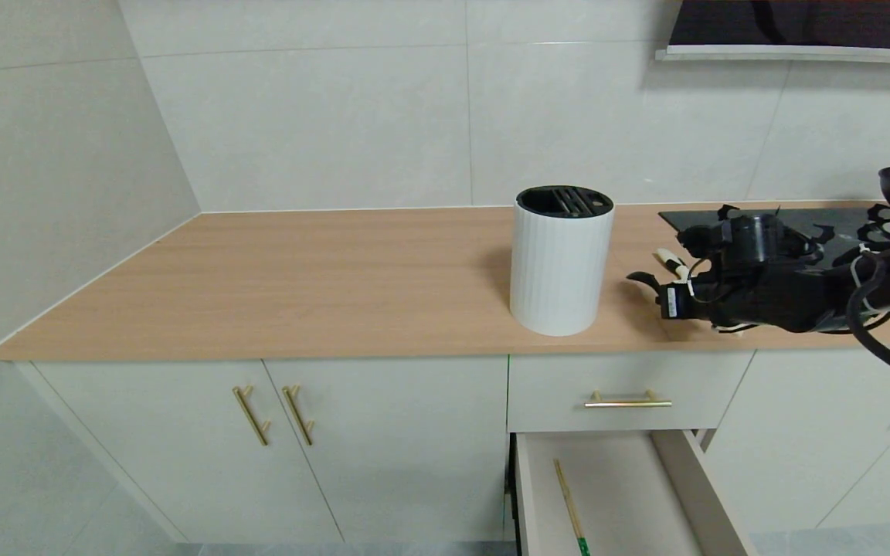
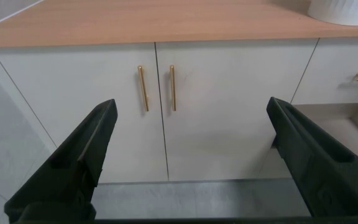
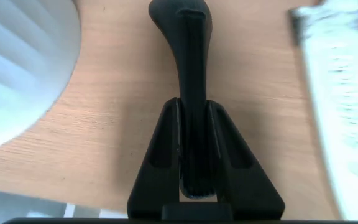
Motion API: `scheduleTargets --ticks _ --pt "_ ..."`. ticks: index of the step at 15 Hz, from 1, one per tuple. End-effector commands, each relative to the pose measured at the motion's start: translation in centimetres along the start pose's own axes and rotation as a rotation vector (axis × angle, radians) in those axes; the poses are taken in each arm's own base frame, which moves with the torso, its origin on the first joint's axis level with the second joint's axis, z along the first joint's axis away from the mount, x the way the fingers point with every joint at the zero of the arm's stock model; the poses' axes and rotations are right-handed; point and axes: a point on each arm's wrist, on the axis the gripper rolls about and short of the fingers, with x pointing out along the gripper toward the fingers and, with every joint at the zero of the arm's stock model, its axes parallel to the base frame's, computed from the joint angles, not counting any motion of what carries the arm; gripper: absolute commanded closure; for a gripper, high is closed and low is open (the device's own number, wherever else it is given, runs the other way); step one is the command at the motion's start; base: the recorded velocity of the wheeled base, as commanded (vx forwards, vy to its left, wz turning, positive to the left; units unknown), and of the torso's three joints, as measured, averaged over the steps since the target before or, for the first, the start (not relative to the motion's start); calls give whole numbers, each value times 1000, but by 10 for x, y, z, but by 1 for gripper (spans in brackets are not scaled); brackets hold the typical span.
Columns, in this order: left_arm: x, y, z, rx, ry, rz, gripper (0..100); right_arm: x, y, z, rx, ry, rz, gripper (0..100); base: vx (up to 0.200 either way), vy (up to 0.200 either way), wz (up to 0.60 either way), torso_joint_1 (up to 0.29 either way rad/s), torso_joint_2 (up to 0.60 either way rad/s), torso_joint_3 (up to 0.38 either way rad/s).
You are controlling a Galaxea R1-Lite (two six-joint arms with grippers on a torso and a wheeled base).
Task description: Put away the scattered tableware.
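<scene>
Holder (image 1: 561,270) beside handle (image 3: 182,37) in right claw (image 3: 192,121)

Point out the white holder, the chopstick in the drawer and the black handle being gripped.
white holder (image 1: 561,278), head view, ribbed side wall.
chopstick (image 1: 567,498), head view, middle of its shaft.
black handle (image 3: 190,68), right wrist view, part ahead of the jaws.

Matt wood-grain counter (image 1: 298,286); ribbed white holder (image 1: 561,270); smooth black plastic handle (image 3: 188,93); brass-look drawer pull (image 1: 628,401).
</scene>
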Motion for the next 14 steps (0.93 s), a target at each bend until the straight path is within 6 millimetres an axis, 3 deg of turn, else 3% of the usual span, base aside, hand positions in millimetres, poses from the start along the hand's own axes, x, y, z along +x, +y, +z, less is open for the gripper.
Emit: scheduleTargets --ticks 1,4,7,11,14 --pt "0 0 0 0 3 0 0 -23 18 11 46 -32 -53 100 0 0 0 0 0 0" --pt "0 0 0 0 2 0 0 -73 36 -1 63 14 -75 100 0 0 0 0 0 0" --pt "0 0 0 0 2 0 0 -111 42 -25 130 59 -68 100 0 0 0 0 0 0" --pt "0 0 0 0 2 0 0 -135 42 -65 125 123 -69 100 0 0 0 0 0 0" --pt "0 0 0 0 2 0 0 -137 43 -81 115 106 -70 100 0 0 0 0 0 0"
